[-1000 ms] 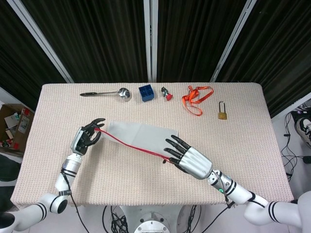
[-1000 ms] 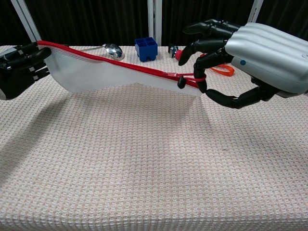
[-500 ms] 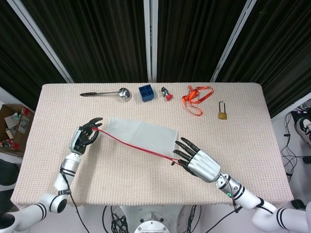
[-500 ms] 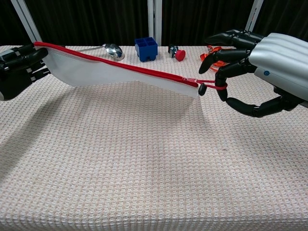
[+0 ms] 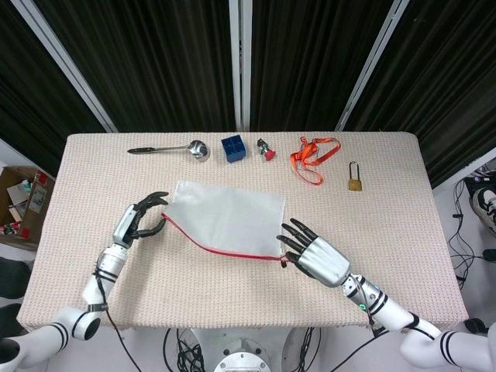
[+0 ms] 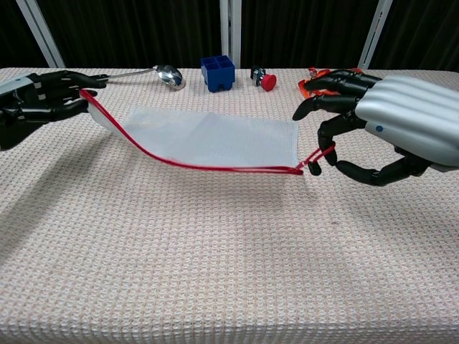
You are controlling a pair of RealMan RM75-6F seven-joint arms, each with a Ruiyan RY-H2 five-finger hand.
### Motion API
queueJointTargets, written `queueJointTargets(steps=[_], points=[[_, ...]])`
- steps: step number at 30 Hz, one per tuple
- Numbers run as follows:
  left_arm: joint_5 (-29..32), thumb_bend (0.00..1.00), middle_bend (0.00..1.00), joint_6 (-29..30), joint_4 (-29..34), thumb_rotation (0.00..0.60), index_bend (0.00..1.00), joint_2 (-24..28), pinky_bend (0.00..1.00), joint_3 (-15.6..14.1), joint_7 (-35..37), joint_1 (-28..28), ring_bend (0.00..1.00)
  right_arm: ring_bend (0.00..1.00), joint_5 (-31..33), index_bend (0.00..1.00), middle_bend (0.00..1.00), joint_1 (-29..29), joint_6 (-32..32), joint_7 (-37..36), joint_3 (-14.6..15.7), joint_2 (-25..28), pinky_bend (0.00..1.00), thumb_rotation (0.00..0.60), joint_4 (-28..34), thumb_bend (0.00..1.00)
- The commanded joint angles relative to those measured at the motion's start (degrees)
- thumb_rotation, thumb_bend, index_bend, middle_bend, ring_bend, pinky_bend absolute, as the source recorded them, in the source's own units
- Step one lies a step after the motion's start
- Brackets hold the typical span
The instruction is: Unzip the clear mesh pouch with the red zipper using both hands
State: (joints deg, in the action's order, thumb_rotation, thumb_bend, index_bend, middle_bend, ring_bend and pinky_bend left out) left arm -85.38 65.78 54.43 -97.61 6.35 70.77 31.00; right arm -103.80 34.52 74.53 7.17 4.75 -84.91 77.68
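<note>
Mid-table, towards the front edge: the clear mesh pouch (image 5: 226, 219), which a second earlier was stretched taut and lifted, had sagged and settled lower, its red zipper (image 6: 208, 167) now hanging in a slack curve. The left hand (image 5: 140, 218) had loosened, fingers spread about the pouch's left corner; whether it yet pinched the corner could not be told. The right hand (image 6: 373, 129) held the zipper pull cord (image 6: 318, 155) hooked on a curled finger at the pouch's right end. The slider had reached that end, so the unzipping was judged essentially done. Along the far edge: one ladle (image 5: 172, 148), one blue box (image 5: 233, 147), one red-capped item (image 5: 266, 149), one orange lanyard (image 5: 314, 156), one padlock (image 5: 354, 179).
</note>
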Motion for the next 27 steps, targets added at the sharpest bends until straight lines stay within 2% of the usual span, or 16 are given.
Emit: queueJointTargets(steps=[1,3,5,8,11,14,16,17,21,27], points=[[0.0,0.12,0.14,-0.5,7.7,0.600,0.18,6.8,0.15,-1.9,-30.4,-0.4,0.10,0.00,6.3,0.08,0.01,0.8,-7.7,5.4,-1.3,1.7,0.00,0.600,5.2,0.08],[2.0,0.08,0.14,-0.1,12.4,0.600,0.17,9.8,0.15,-1.5,-42.3,-1.3,0.10,0.00,11.0,0.00,0.00,0.8,-11.5,8.1,-2.3,4.1,0.00,0.600,9.5,0.01],[4.3,0.06,0.14,0.6,17.0,0.600,0.16,13.0,0.15,-1.1,-52.6,-2.5,0.10,0.00,14.7,0.00,0.00,0.5,-13.3,9.7,-3.3,6.8,0.00,0.600,13.1,0.00],[7.9,0.06,0.14,2.3,22.4,0.600,0.16,17.5,0.15,-0.4,-62.8,-4.5,0.10,0.00,17.5,0.00,0.00,-0.7,-12.5,10.6,-4.2,11.1,0.00,0.600,16.5,0.00],[11.9,0.05,0.14,4.6,24.8,0.600,0.17,21.1,0.16,0.4,-69.8,-7.0,0.10,0.00,19.6,0.00,0.00,-3.2,-8.9,9.6,-5.3,15.2,0.00,0.600,18.7,0.00],[15.1,0.05,0.15,6.4,25.6,0.600,0.19,24.1,0.16,0.7,-72.6,-9.7,0.11,0.00,20.8,0.00,0.04,-6.7,-2.8,6.4,-6.8,17.6,0.01,0.600,19.2,0.07],[16.3,0.05,0.15,7.1,26.1,0.600,0.20,26.2,0.16,0.3,-72.6,-11.6,0.11,0.00,21.9,0.04,0.12,-9.1,0.2,3.6,-7.3,19.3,0.08,0.600,19.3,0.15],[16.6,0.05,0.16,7.3,26.2,0.600,0.20,27.0,0.16,0.0,-72.3,-12.4,0.11,0.01,22.4,0.06,0.13,-10.2,1.3,2.4,-7.5,20.1,0.10,0.600,19.4,0.17],[17.1,0.04,0.16,9.2,27.4,0.600,0.20,29.6,0.16,-1.6,-70.8,-16.2,0.11,0.04,22.5,0.12,0.15,-14.8,5.7,-3.9,-6.7,22.9,0.13,0.600,19.3,0.18],[12.4,0.04,0.16,19.0,32.7,0.600,0.20,30.6,0.16,-4.3,-69.7,-23.2,0.11,0.04,18.8,0.12,0.11,-22.1,13.4,-8.2,-3.7,23.1,0.13,0.600,17.7,0.18]])
